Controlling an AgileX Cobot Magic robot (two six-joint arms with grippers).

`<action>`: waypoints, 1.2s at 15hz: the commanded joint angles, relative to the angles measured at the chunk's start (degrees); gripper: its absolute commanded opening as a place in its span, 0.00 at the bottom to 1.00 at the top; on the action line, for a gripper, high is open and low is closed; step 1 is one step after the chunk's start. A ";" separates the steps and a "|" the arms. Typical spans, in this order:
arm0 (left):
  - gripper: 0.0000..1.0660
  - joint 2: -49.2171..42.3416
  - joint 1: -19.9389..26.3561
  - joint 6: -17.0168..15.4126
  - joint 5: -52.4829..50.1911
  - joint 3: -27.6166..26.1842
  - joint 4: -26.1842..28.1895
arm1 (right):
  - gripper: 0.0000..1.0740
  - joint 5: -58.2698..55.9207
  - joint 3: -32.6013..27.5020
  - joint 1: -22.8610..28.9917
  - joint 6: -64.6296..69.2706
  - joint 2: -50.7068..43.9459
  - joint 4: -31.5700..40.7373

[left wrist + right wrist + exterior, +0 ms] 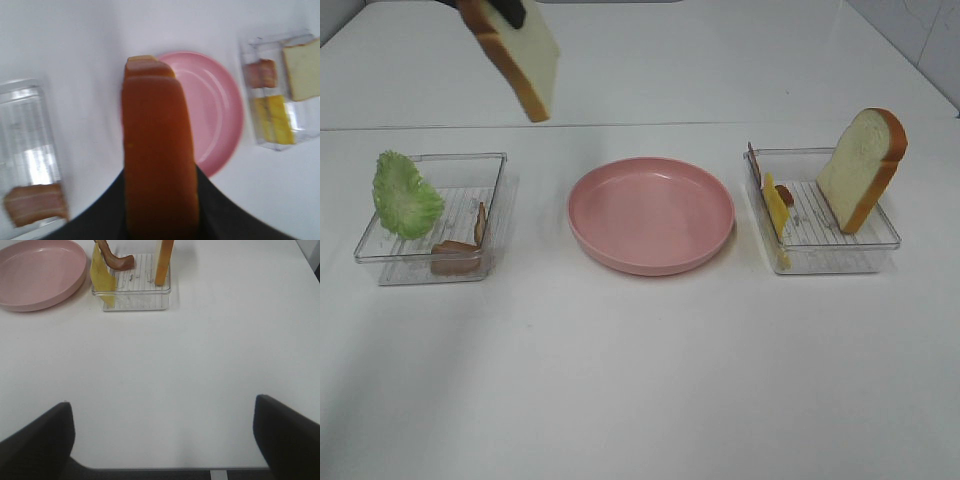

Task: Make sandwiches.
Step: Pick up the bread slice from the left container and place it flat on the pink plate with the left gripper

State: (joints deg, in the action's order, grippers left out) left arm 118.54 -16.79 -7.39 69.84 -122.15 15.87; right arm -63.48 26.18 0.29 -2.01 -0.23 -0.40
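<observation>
Bread (157,150) fills my left wrist view, crust toward the lens. My left pincer (508,12) is clamped on it, holding it aloft and well apart from the plate (620,262). My right pincer (161,402) is spread wide over the table (200,365), grasping nothing. Nothing is stacked yet, so I judge the job barely begun. Left to do: bread down, then lettuce (405,195), bacon (455,255), cheese (775,205), and the second slice (862,170) from its tray (880,240).

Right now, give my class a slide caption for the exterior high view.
Left hand holds a bread slice aloft beyond the bare pink plate.
</observation>
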 commanded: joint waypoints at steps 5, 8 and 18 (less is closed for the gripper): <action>0.03 13.92 -6.99 5.84 -14.04 0.00 22.17 | 0.88 0.23 -0.17 -0.23 -0.34 -1.66 0.00; 0.03 19.54 -9.17 5.79 -17.02 0.00 23.09 | 0.88 0.23 -0.17 -0.23 -0.34 -1.66 0.00; 0.03 24.75 -9.68 1.09 -20.05 -0.06 21.83 | 0.88 0.23 -0.17 -0.23 -0.34 -1.66 0.00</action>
State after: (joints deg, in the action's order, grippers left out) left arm 143.18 -26.01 -6.07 50.48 -122.15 37.41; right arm -63.48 26.18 0.29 -2.01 -0.23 -0.40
